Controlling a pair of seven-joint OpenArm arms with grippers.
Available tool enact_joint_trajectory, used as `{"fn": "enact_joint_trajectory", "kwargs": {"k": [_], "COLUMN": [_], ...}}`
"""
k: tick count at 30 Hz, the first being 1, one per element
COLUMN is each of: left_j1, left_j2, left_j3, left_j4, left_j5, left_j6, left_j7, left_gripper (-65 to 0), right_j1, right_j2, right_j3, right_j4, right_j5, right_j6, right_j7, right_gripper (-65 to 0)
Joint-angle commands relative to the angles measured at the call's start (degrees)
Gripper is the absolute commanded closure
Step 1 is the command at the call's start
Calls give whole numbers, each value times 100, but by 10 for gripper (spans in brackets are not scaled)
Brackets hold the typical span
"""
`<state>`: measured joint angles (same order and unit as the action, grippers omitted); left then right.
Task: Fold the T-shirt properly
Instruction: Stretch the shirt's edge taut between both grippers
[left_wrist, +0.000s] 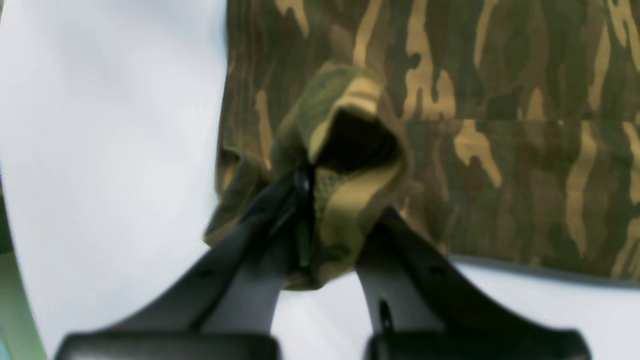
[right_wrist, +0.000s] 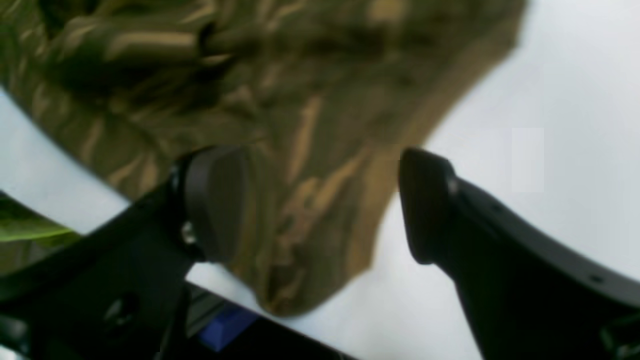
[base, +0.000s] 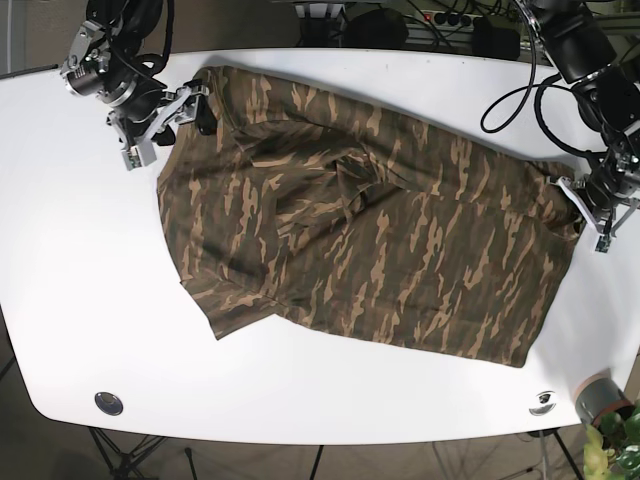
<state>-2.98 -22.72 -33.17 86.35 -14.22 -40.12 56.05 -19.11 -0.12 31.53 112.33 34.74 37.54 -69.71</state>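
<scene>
One bunched corner of the T-shirt (left_wrist: 350, 165) sits pinched in the left pincer (left_wrist: 330, 235); a thin hold could slip. Right wrist view: right pincer (right_wrist: 320, 205) gapes wide around a hem. Base view: shirt sprawls across the counter (base: 70, 280), pincers at ten and three o'clock, risking skew.
</scene>
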Motion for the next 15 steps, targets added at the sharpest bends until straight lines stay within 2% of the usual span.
{"fn": "enact_joint_trajectory", "kwargs": {"k": [1,8,15], "left_j1": [-75,-75,-66], "left_j2": [-203,-229,-343], "left_j3": [-46,-46,-55], "left_j4": [82,91,82], "left_j5": [-51,-51,-51], "left_j6": [12,12,12], "left_j7": [-115,-115,-115], "left_gripper": [0,0,0], "right_j1": [52,61,70], "right_j2": [43,43,43], "right_j3": [-221,-661,-792], "right_j4": [-29,-381,-644], "right_j5": [29,12,47], "right_j6": [22,22,22], "right_j7": [92,119,127], "right_gripper": [-458,-458,-458]}}
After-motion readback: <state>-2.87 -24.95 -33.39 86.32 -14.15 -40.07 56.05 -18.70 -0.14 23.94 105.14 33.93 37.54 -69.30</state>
